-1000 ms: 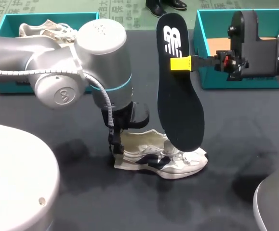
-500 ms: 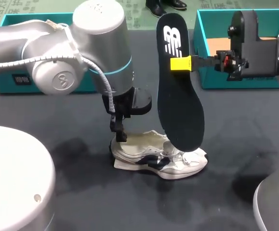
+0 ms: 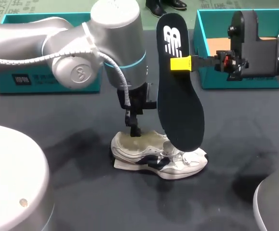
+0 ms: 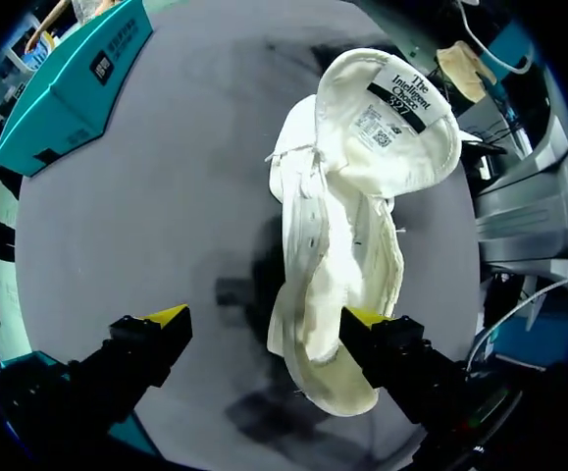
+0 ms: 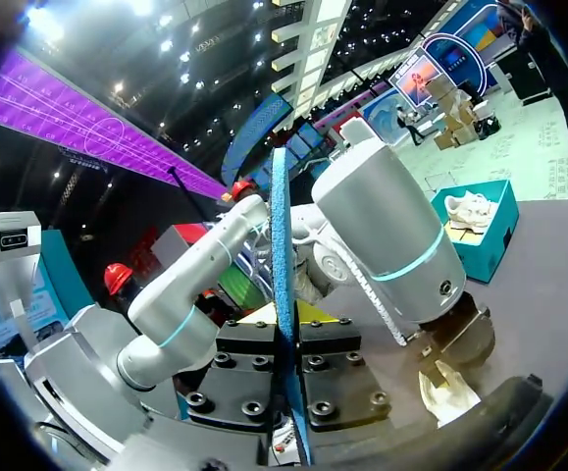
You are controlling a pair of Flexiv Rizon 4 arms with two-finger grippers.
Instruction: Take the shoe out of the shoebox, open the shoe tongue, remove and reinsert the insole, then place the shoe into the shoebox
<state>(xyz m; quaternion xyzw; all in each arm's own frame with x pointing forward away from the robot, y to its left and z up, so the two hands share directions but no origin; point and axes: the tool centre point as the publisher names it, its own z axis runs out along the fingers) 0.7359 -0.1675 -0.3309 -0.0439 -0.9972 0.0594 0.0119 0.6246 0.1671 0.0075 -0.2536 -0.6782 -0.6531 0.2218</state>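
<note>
Left wrist view gives us our left gripper (image 4: 266,318) with its two yellow-tipped fingers spread wide, pinching nothing. One finger hangs over bare table. The other sits at the heel rim of the shoe (image 4: 347,226), and we cannot tell whether it touches.

The shoe is a soft cream sneaker with a padded collar. It stands on its sole under and ahead of this gripper, heel end nearest the fingers, with its long axis running straight ahead from them. Its tongue (image 4: 401,98), a rounded flap with labels on its inner face, is folded open at the far end.

Seen from the head view, our left arm bends at a bulky silver joint and points its wrist straight down over the heel.

Our right gripper (image 3: 181,63) is clamped on the insole (image 3: 180,110), a flat, dark, foot-shaped sheet held upright. Its heel end rises above the fingers and its toe end hangs below them by the shoe's laces. That arm reaches in level, fingers horizontal.

A teal shoebox (image 3: 203,57) stands behind the right gripper, and a second teal shoebox (image 3: 33,82) behind the left arm. The dark matte table (image 3: 81,192) lies under both.
</note>
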